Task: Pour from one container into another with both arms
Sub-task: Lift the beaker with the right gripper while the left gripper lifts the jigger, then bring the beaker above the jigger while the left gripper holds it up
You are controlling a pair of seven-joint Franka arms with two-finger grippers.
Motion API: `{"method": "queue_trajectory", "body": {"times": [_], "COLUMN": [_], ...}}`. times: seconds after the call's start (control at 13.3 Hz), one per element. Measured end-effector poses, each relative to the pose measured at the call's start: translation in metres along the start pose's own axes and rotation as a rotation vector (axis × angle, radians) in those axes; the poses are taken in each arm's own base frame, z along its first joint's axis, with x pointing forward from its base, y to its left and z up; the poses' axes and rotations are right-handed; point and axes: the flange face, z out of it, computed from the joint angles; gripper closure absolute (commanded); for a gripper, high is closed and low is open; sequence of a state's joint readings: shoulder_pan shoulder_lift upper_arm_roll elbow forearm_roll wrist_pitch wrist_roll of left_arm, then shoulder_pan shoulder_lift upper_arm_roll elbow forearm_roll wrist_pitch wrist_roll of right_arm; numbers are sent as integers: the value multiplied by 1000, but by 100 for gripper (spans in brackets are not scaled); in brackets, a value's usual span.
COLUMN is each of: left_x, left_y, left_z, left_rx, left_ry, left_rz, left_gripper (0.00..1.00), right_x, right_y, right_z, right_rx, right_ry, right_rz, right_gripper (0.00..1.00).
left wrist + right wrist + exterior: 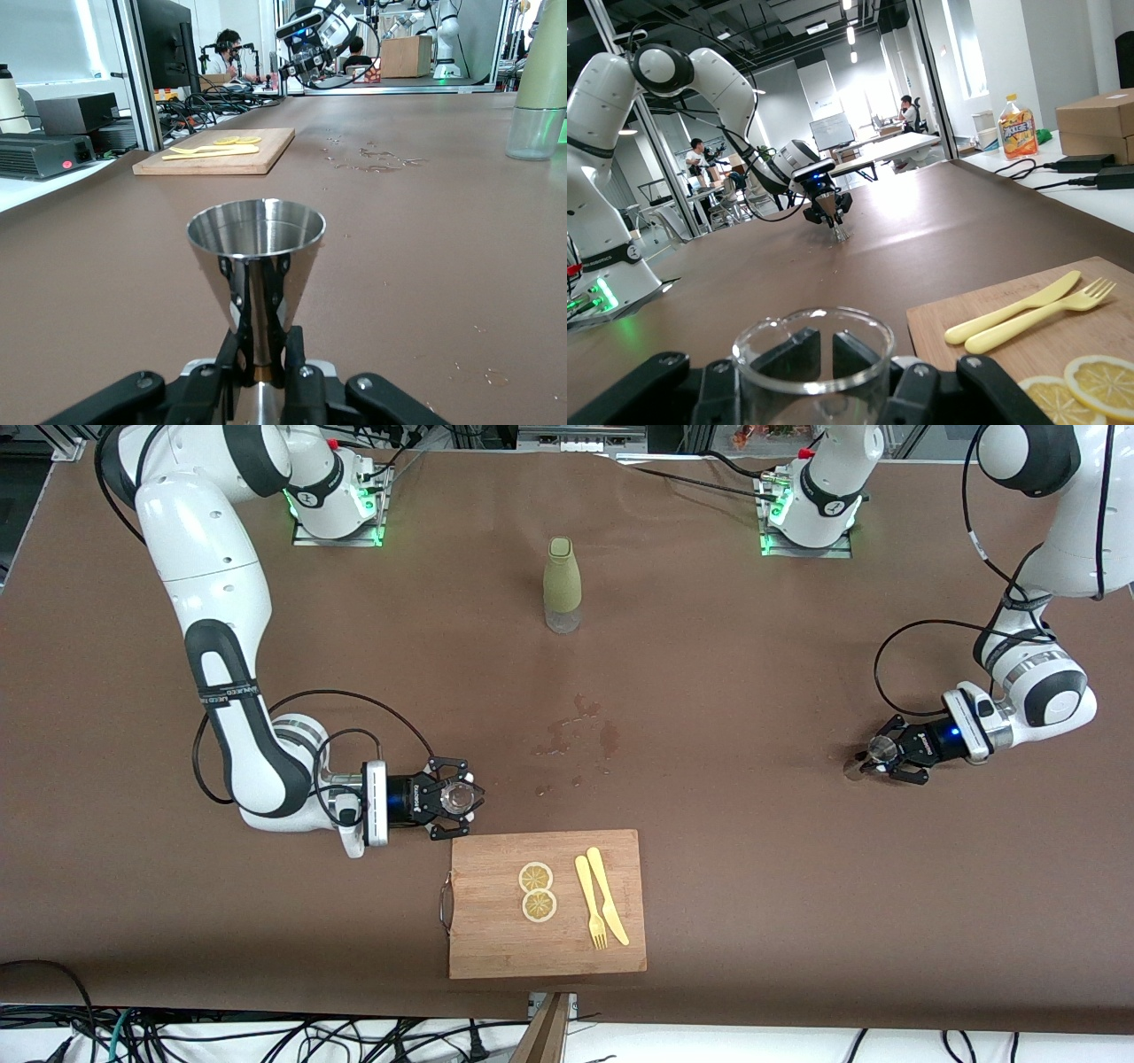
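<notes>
The brown paper-covered surface (709, 717) carries everything, and most of it lies bare between my two claws. My two white jointed arms reach low over it, one at each end.

The rectangular bamboo cutting board (547, 903), bearing two lemon slices (537, 891) and a yellow plastic knife and fork (601, 908), lies just beside my right claw (454, 808), toward the front camera. The tall olive-green-sleeved bottle (562, 584) stands well apart from both claws, toward the bases.

My right claw is pinching the small clear glass cup (458, 797), rim up. My left claw (886, 760), at the left arm's end of the surface, is pressed together on the waist of the shiny steel hourglass jigger (256, 266), which stands upright with its open cone on top.

Hazards, as I judge them:
- The jigger is gripped at a narrow tapered neck; a fast swing could let it tilt or slip.
- Its rim is small, so a misaligned pour would spill onto the surface, where wet spots (576, 731) already show.
- A low right-claw path risks clipping the board's edge.

Open room: the bare middle suits the meeting point.
</notes>
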State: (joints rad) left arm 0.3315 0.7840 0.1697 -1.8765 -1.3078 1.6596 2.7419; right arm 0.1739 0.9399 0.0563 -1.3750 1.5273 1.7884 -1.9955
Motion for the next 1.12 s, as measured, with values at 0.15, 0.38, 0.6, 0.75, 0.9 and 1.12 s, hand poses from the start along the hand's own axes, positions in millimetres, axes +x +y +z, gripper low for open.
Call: {"method": "queue_trajectory", "body": {"times": [0.15,0.38,0.6,0.75,0.9,1.12], "left_x": [0,1,6,21,45,87], "left_y": [0,0,-2,-10,-21,-34], "left_z": [0,1,8,33,67,123], "left_rx": [0,-3,-18,-52,-106,-179], "left_ry": [1,7,27,53,72,36], "left_rz": [0,-5,-22,-51,-143,-265], "left_gripper": [100,100,100,100,100,100], "right_x": [15,32,48,56,67,76], "right_y": [-2,-7,-14,-24,-36,-51], "right_z": [5,16,51,84,115,144], "right_rx": [-2,-6,-65,-111,-158,-191], "right_ry": [-5,-17,-77,-125,-167,-232], "right_rz": [5,-17,-44,-27,-14,-14], "right_gripper": [84,88,88,88,88,88]}}
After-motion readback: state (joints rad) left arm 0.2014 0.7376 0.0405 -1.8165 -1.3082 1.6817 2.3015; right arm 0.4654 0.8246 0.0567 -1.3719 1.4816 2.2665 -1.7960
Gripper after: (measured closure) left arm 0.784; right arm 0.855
